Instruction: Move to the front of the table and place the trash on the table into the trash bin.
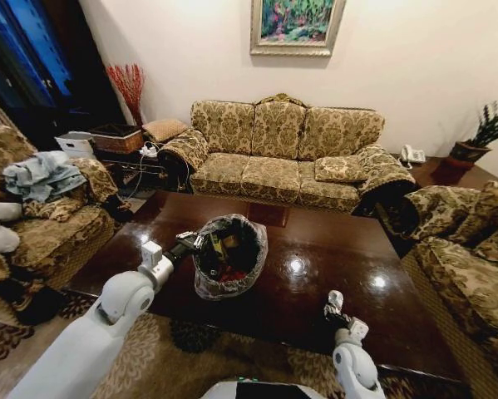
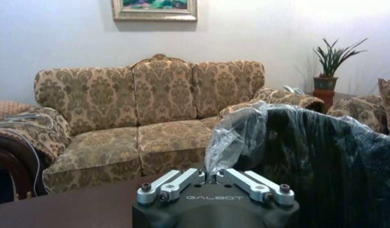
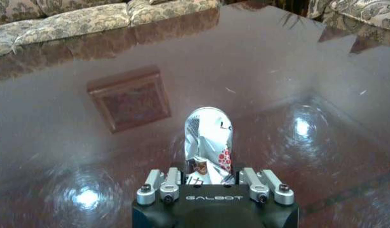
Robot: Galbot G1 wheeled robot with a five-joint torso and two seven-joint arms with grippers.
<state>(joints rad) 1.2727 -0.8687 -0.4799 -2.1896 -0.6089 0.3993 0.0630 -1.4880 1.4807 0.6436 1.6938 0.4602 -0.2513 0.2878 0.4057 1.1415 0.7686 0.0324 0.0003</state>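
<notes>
The right gripper (image 3: 211, 176) (marked GALBOT) clamps a crushed silver-white can (image 3: 208, 142) above the glossy dark brown table (image 3: 265, 76); the left gripper (image 2: 214, 179) pinches the black bin's crinkled plastic liner (image 2: 236, 137).

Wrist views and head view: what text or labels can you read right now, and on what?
"GALBOT": on the left gripper body, at the trash bin bag.
"GALBOT": on the right gripper body, shut on the silver-white can.
Red print on that can: too blurred to read.
The painting and the telephone: nothing legible.
</notes>
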